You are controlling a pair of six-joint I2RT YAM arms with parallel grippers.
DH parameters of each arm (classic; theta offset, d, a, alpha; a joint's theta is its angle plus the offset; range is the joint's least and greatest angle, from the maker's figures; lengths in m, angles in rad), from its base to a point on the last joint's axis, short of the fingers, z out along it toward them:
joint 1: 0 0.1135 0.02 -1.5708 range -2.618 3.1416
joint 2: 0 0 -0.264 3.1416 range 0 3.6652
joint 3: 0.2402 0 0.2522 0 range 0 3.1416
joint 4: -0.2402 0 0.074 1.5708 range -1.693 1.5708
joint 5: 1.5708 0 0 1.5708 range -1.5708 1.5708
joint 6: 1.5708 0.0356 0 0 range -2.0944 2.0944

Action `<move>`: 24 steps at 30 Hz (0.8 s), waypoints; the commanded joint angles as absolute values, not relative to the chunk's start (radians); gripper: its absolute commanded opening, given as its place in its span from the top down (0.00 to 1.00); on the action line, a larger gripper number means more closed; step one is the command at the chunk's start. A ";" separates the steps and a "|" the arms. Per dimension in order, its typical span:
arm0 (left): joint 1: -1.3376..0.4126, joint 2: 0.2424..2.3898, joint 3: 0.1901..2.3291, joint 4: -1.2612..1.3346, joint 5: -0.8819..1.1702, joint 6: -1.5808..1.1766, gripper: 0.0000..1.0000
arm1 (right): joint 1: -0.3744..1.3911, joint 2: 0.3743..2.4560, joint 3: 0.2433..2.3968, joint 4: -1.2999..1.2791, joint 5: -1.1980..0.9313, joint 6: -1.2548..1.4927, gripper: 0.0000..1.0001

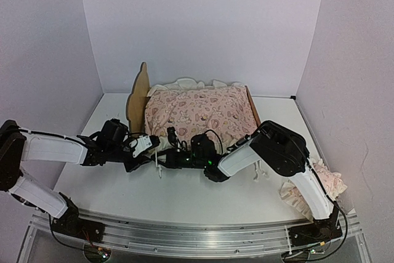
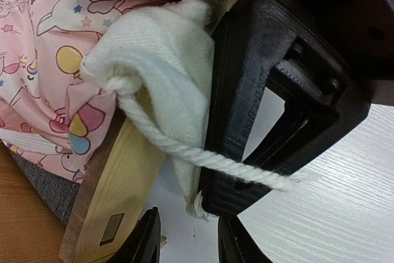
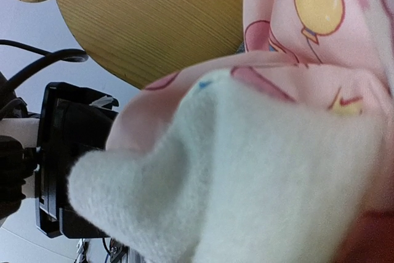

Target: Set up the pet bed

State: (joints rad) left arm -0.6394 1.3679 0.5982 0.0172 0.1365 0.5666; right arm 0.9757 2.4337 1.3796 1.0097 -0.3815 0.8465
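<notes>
Plainly the pet bed (image 1: 136,100) sits mid-frame on the table (image 1: 184,195) under a pink cover (image 1: 200,112). We judge it light, stiff plywood, best taken by a rail. Our left gripper (image 2: 189,244) has its jaws apart and empty; the right gripper (image 1: 172,143) seems clamped on the cover's cream corner.

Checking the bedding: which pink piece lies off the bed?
The small ruffled piece beside the right arm's base; the large printed cover lies on the bed.

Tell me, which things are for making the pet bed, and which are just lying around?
For the job:
- pet bed, the wooden frame
- pink cover spread over it
- white cord on the cover's cream corner

Lying about:
- pink ruffled cloth beside the right arm's base, untouched for now
</notes>
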 commanded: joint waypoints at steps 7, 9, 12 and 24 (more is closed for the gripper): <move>-0.612 1.414 0.563 0.176 0.229 0.693 0.72 | 0.969 2.376 1.366 0.970 -0.435 0.845 1.00; -0.612 1.416 0.567 0.190 0.237 0.697 0.72 | 0.969 2.381 1.367 0.969 -0.433 0.851 1.00; -0.612 1.423 0.566 0.209 0.265 0.705 0.73 | 0.968 2.385 1.374 0.969 -0.433 0.857 1.00; -0.612 1.421 0.592 0.176 0.315 0.692 1.00 | 0.968 2.379 1.368 0.962 -0.417 0.851 1.00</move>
State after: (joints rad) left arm -0.6083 1.4319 0.5602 0.1323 0.2739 0.7064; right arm 0.9710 2.4268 1.3781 0.9925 -0.4191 0.8417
